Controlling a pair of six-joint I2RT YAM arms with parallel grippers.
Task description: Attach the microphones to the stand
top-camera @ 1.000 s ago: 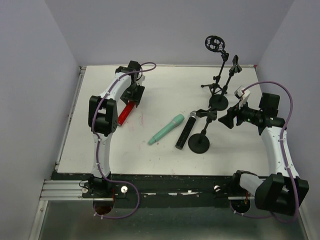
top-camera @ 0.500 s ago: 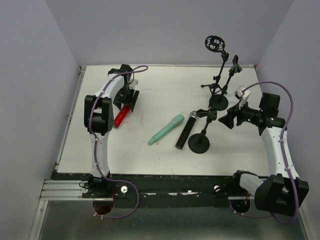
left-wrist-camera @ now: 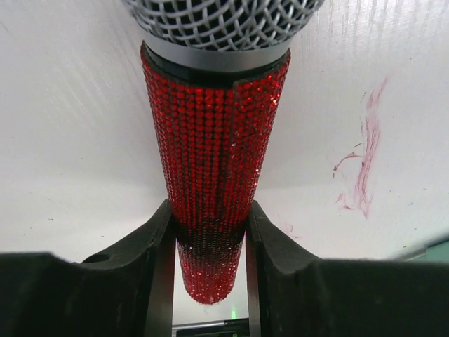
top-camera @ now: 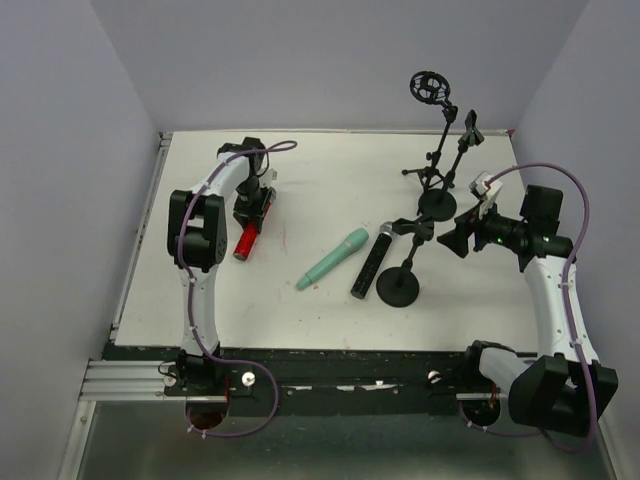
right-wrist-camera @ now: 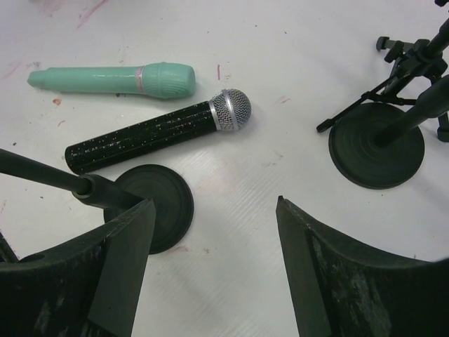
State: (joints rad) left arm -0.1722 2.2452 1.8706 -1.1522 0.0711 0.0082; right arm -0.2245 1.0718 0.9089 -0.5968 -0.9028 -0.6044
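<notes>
My left gripper [top-camera: 252, 212] is shut on the tail end of the red microphone [top-camera: 246, 240], at the back left of the table. In the left wrist view the jaws [left-wrist-camera: 209, 210] press both sides of the red body [left-wrist-camera: 210, 133], and its silver mesh head [left-wrist-camera: 221, 21] points away. The mint-green microphone [top-camera: 333, 259] and the black microphone [top-camera: 368, 265] lie side by side mid-table; both show in the right wrist view [right-wrist-camera: 119, 78] [right-wrist-camera: 154, 137]. My right gripper [top-camera: 452, 240] [right-wrist-camera: 215, 203] is open and empty, beside the near round-base stand [top-camera: 399, 287].
A second round-base stand [top-camera: 436, 205] with a clip holder on top and a tripod stand with a ring shock mount [top-camera: 432, 88] stand at the back right. Red smears [left-wrist-camera: 361, 168] mark the table next to the red microphone. Walls close in on three sides.
My left gripper has shifted a little left and toward the near side with the red microphone, which has turned to point more straight toward me. The right arm has barely moved.
</notes>
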